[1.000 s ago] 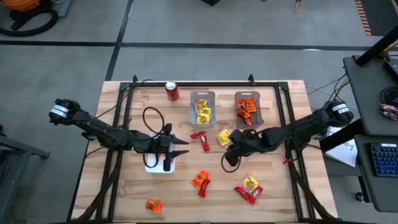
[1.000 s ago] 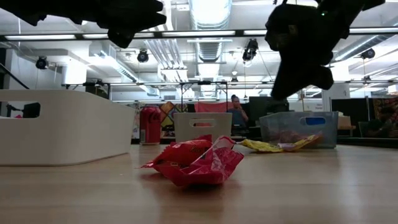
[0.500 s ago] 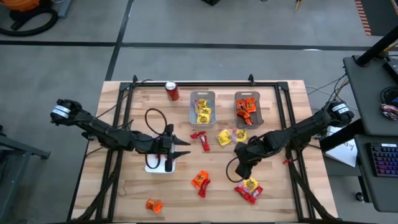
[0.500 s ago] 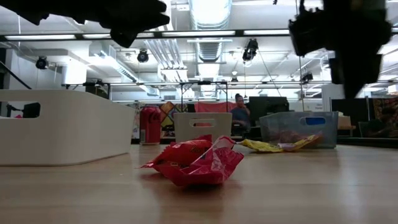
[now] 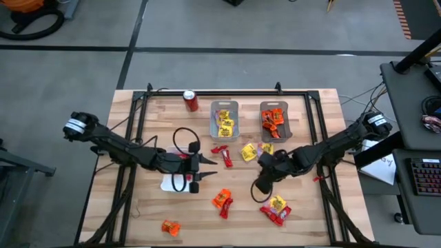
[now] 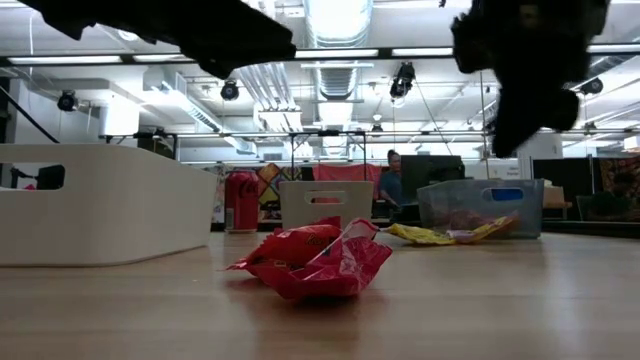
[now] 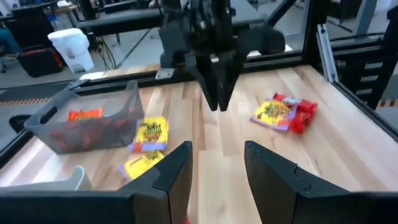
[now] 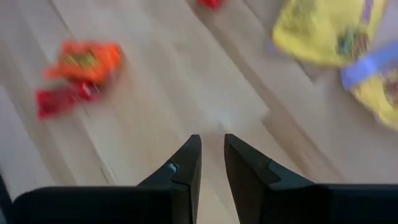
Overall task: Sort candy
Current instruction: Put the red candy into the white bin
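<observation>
High view first: the table (image 5: 145, 207) carries candy (image 5: 221, 200) scattered over its middle and near edge, and I'll place it all against the soda can (image 5: 191, 101) standing at the far edge. Just beside the can, toward the right arm's side, sits a grey tray (image 5: 224, 118) with yellow packets in it, and past that a second tray (image 5: 275, 121) holding orange ones. Nearer than the trays lie a red packet (image 5: 220, 149) and two yellow packets (image 5: 249, 152). Farther from the can, toward the near edge, are an orange-and-red pair, a yellow-and-red cluster (image 5: 277, 209), and a lone orange packet (image 5: 170, 226) near the front corner on the left arm's side.

The left gripper (image 5: 210, 165) hangs above the table on the near side of the can, over the edge of a white tray (image 5: 172, 184); its fingers (image 7: 168, 174) stand apart with nothing between them. The right gripper (image 5: 262, 180) hovers above bare wood between the yellow packets and the yellow-and-red cluster, fingers (image 8: 186, 165) drawn nearly together with only a slim gap, holding nothing.

Low view shows a crumpled red packet (image 6: 315, 262) in front, the can and trays behind it, and a person (image 6: 392, 180) seated far back in the room.
</observation>
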You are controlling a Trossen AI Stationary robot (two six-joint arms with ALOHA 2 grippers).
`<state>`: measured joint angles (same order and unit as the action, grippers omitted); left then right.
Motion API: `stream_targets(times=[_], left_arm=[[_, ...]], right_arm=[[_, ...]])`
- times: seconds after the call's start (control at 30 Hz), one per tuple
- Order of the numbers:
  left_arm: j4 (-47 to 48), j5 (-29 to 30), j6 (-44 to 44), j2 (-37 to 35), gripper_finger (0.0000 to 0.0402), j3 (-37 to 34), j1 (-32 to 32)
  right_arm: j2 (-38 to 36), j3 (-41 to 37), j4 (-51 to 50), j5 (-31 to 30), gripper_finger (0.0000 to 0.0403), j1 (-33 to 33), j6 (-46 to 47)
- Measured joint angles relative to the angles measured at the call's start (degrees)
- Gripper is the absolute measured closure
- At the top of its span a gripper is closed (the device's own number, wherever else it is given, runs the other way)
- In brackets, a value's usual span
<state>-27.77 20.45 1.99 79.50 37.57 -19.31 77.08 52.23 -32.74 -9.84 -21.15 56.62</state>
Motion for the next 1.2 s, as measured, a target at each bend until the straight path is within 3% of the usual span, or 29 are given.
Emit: stream_targets(times=[0.3,0.53,0.73,1.2], left_arm=[[8.4,2.5,-1.3,-10.8,0.0271,-1.7,-0.1],[17.5,3.7,-2.4,-18.9,0.0271,-1.8,-0.1],[20.4,3.7,-3.4,-21.0,0.0271,-1.8,-0.1],[21.1,3.9,-3.4,-20.5,0.0271,-1.8,-0.1]], right_arm=[[2.5,0.4,11.3,-1.3,0.0339,4.1,-0.6],[12.2,6.1,9.5,-1.9,0.0339,6.7,-2.6],[19.6,13.5,2.9,-3.9,0.0337,8.8,-3.3],[30.5,24.1,1.8,-9.9,0.0201,11.8,-6.2]])
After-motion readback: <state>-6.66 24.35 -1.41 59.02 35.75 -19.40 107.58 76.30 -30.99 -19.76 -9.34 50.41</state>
